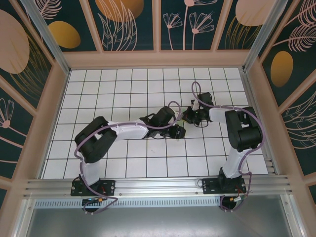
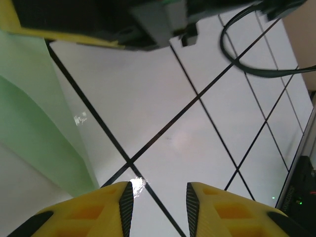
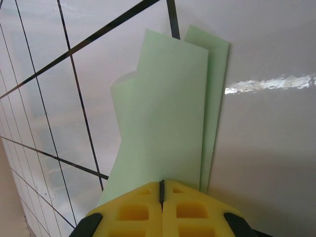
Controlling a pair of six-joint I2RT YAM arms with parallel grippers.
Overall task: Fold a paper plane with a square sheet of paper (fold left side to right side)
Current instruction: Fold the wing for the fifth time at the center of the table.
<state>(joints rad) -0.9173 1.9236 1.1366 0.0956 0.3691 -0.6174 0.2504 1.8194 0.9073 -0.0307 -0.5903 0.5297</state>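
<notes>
The pale green sheet of paper (image 3: 168, 113) lies on the white grid table, folded into long narrow layers with a thinner flap showing along its right edge. My right gripper (image 3: 161, 183) is shut, and its yellow tips rest on the near end of the paper. In the left wrist view the paper (image 2: 29, 133) curves up at the left. My left gripper (image 2: 159, 190) is open just right of it, with bare tile between its fingers. From above, both grippers meet mid-table, left (image 1: 178, 131) and right (image 1: 190, 117), and they hide most of the paper.
A black cable (image 2: 256, 64) loops over the tiles ahead of the left gripper, and the right arm's dark wrist (image 2: 148, 19) hangs close above it. Wooden walls (image 1: 54, 98) fence the table on three sides.
</notes>
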